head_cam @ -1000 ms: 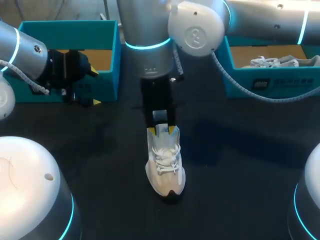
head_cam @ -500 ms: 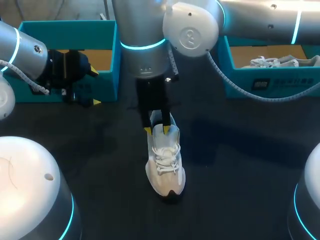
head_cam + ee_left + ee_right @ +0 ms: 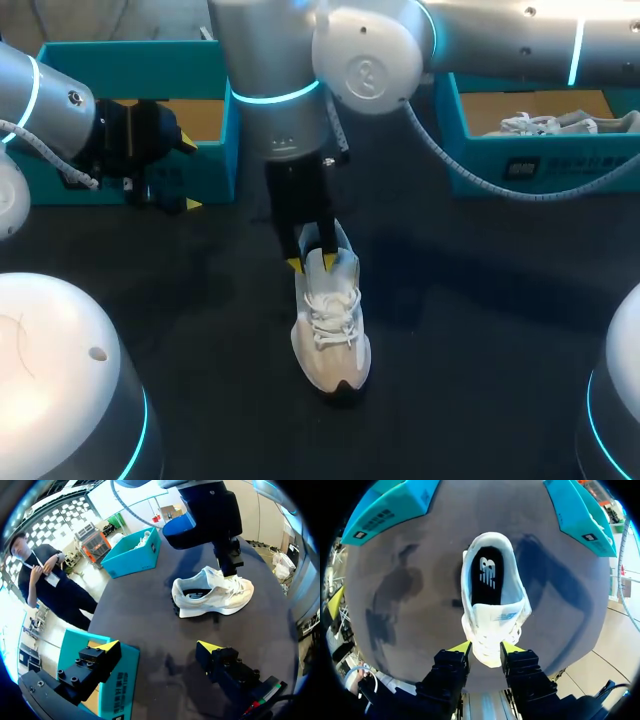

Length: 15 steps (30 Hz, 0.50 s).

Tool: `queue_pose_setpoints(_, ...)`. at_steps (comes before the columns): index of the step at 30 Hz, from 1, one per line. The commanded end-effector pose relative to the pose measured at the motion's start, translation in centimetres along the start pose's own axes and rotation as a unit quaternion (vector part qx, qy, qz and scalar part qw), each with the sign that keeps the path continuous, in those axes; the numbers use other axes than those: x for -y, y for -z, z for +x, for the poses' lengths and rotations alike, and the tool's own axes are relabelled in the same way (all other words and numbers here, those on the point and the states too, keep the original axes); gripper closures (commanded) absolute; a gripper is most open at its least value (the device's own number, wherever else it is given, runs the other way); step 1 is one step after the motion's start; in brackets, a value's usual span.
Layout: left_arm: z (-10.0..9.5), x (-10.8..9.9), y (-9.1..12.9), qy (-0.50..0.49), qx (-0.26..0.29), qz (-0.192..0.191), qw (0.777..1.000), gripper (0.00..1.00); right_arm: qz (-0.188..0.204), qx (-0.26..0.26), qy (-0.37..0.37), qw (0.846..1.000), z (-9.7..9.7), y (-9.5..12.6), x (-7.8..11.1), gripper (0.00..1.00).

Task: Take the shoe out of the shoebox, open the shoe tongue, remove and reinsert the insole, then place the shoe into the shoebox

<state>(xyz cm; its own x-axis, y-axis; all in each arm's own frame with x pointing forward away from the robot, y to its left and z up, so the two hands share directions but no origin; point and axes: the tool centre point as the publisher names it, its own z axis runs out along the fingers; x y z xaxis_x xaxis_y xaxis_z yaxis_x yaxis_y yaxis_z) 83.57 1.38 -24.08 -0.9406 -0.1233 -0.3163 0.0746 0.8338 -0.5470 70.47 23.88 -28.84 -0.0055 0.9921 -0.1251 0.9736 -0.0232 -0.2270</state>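
Observation:
A white laced shoe (image 3: 330,330) stands on the dark table, toe toward me. My right arm reaches in past the middle. Its gripper (image 3: 312,262) is over the shoe's opening, part shut, not gripping the shoe tongue (image 3: 490,630). Ahead of the fingers in the right wrist view, the black insole (image 3: 487,577) lies inside the shoe (image 3: 492,595). My left gripper (image 3: 188,175) is far left, beside a teal shoebox (image 3: 150,60), open and holding nothing (image 3: 159,647). From there the shoe (image 3: 212,592) is seen side-on.
A second teal shoebox (image 3: 540,165) at the back right holds another white shoe (image 3: 560,123). Both boxes flank the shoe in the right wrist view (image 3: 390,507) (image 3: 580,515). The white arm bases fill the near corners.
The right gripper's fingers have closed a little above the shoe and the arm has shifted slightly left. The left arm and the shoe have stayed put.

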Motion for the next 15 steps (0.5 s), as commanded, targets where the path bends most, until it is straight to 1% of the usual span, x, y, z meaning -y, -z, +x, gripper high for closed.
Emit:
queue_pose_setpoints(1,0.0,0.0,0.0,0.0,0.0,-0.002,1.0,0.0,0.003,-0.009,-0.011,1.0,-0.8,-1.2,0.3,0.68)
queue_pose_setpoints(4,0.0,0.0,0.0,0.0,0.0,-0.002,1.0,0.0,0.006,-0.005,-0.016,1.0,-1.2,-1.5,0.3,0.73)
queue_pose_setpoints(7,0.0,0.0,0.0,0.0,0.0,-0.002,1.0,0.0,0.009,0.003,-0.018,1.0,-1.6,-1.6,0.2,0.71)
queue_pose_setpoints(10,0.0,0.0,0.0,0.0,0.0,-0.002,1.0,0.0,0.008,0.001,-0.021,1.0,-2.0,-1.9,0.0,0.72)
queue_pose_setpoints(15,0.0,0.0,0.0,0.0,0.0,-0.002,1.0,0.0,0.008,-0.005,-0.017,1.0,-2.0,-2.8,-0.9,0.71)
